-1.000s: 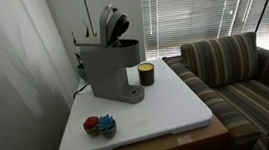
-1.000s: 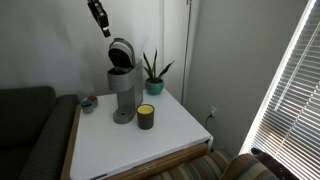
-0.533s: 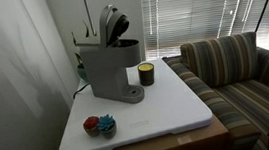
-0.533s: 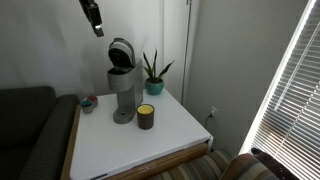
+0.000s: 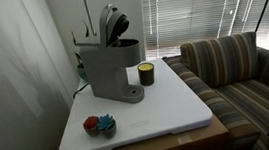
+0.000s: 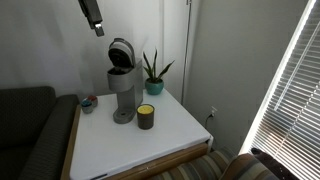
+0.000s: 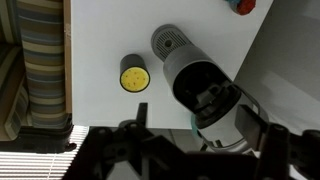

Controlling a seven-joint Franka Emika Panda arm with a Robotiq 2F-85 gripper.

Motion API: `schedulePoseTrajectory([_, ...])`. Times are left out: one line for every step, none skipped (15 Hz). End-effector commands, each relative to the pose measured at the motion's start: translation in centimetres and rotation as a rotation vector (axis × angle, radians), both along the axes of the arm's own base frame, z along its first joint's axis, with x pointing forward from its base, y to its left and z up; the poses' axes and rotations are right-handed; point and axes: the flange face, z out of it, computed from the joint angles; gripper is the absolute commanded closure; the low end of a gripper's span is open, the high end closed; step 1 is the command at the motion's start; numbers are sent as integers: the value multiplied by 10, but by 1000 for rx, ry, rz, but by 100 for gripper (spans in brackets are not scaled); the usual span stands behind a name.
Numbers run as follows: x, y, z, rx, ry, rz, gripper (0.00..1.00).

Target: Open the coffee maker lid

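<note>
One relation matters here: the coffee maker [image 6: 122, 95] is sitting at the counter's [image 6: 175, 135] far left, with its lid [image 6: 121, 52] already tipped up. It's lying below and slightly right of the claw [image 6: 96, 27], which is hanging high and touching nothing. Only the wrist view is showing the fingers [image 7: 137, 122] spread apart, framing the machine's dark open head, with the cup [image 7: 134, 76] just beside.

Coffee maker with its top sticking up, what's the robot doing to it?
The robot's job is to open the lid of the coffee maker, and that lid already stands tipped up, showing its dark inside. The gripper hangs high above the machine, fingers apart, holding nothing. A small yellow-rimmed cup sits beside the machine on the white table.
</note>
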Motion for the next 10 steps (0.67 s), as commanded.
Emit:
schedulePoseTrajectory([-3, -4, 6, -3, 13, 21, 0])
schedulePoseTrajectory([-3, -3, 6, 4, 11, 25, 0])
schedulePoseTrajectory([-3, -2, 7, 12, 7, 29, 0])
schedulePoseTrajectory([-3, -1, 7, 27, 3, 39, 0])
schedulePoseTrajectory([-3, -1, 7, 36, 1, 44, 0])
schedulePoseTrajectory([-3, -1, 7, 48, -1, 50, 0])
schedulePoseTrajectory([-2, -1, 8, 56, -2, 43, 0])
schedulePoseTrajectory([-2, -1, 7, 67, 1, 39, 0])
schedulePoseTrajectory([0, 4, 3, 48, -2, 28, 0])
schedulePoseTrajectory([0, 4, 4, 54, -2, 27, 0])
